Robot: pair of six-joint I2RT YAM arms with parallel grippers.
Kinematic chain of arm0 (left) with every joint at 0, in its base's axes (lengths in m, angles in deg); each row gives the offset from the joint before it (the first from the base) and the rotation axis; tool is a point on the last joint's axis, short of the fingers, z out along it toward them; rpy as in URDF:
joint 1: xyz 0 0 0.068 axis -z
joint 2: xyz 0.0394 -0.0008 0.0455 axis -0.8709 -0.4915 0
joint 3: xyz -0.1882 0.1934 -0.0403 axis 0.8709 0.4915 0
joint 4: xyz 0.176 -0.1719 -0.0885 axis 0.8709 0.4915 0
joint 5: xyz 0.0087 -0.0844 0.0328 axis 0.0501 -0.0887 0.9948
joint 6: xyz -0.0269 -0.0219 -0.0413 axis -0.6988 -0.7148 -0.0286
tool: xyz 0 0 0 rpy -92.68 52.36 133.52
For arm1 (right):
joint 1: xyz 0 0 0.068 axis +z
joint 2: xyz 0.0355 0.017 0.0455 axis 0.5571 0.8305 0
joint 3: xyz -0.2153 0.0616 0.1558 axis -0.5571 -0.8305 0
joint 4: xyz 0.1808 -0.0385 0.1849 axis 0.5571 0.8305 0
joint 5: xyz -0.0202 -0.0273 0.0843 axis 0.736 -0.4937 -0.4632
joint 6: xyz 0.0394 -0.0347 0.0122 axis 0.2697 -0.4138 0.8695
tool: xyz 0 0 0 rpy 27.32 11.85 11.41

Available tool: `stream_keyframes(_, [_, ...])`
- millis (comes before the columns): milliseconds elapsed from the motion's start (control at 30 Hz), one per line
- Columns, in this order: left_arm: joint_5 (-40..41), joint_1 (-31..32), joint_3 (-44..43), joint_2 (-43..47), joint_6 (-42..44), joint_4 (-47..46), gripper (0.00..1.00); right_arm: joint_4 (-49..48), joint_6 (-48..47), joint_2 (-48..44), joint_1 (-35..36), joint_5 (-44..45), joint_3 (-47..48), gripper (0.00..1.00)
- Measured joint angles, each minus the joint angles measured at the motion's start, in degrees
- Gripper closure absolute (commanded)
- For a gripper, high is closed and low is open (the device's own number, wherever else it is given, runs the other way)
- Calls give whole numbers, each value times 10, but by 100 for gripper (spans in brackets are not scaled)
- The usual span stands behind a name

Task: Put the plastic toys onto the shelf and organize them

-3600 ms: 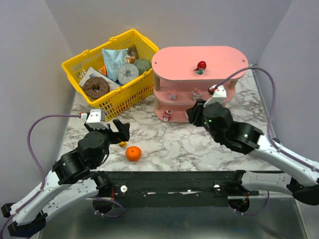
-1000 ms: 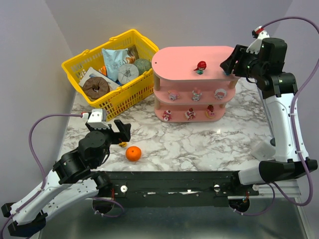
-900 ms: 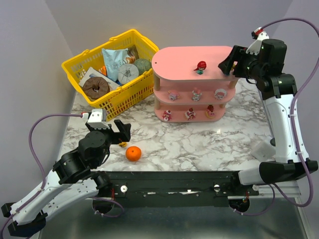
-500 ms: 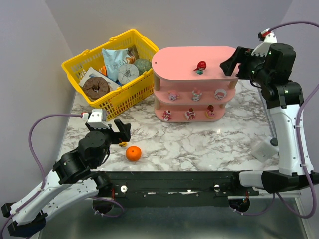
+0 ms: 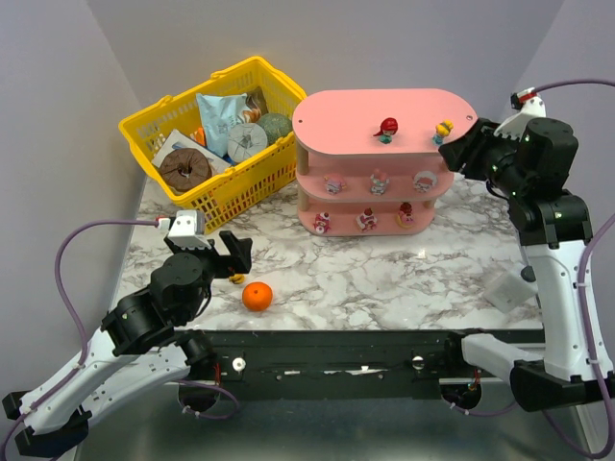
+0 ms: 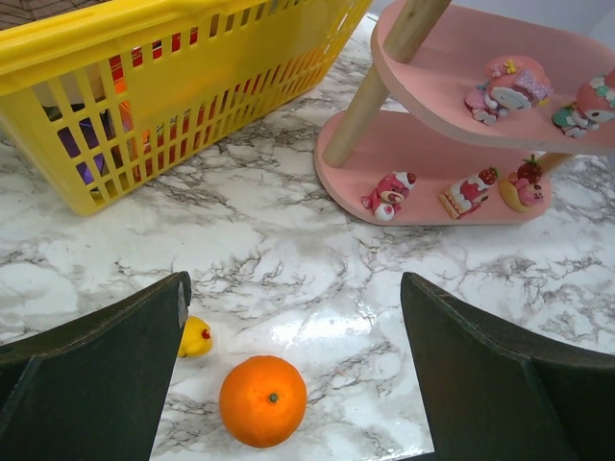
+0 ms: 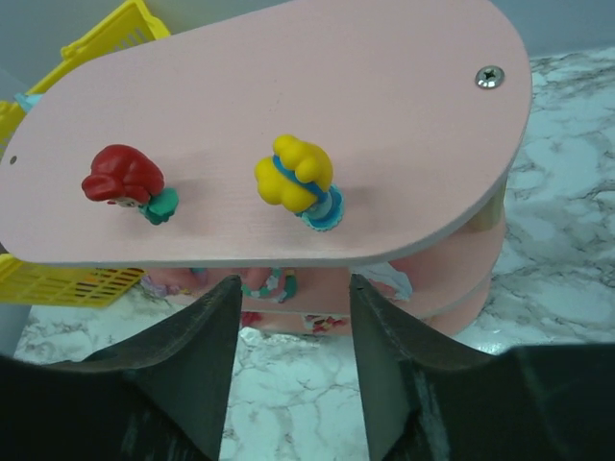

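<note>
My right gripper (image 7: 293, 283), jaws apart and empty, hangs just off the front edge of the shelf (image 7: 413, 125). At centre frame, a yellow-haired toy (image 7: 296, 182) stands beside a red-haired toy (image 7: 123, 182) on the top board. It sits near that edge, so a stray finger could tip it off. My left gripper (image 6: 293, 317) gapes wide over a small yellow toy (image 6: 195, 336), lower left. Half a second earlier the right gripper covered the board's end; it has since drawn back a little.

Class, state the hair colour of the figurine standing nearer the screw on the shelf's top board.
Yellow; the figurine shows best in the right wrist view.
</note>
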Motion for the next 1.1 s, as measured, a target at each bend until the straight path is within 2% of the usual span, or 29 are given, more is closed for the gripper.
stream_keyframes(133, [0, 0, 0, 0, 0, 0, 1, -7, 8, -12, 0, 2, -12, 72])
stream_keyframes(267, [0, 0, 0, 0, 0, 0, 1, -18, 13, -1, 0, 5, -12, 85])
stream_keyframes(600, [0, 0, 0, 0, 0, 0, 1, -34, 17, 50, -2, 10, -10, 90])
stream_keyframes(1100, [0, 0, 0, 0, 0, 0, 1, -41, 16, 74, -2, 28, 13, 92])
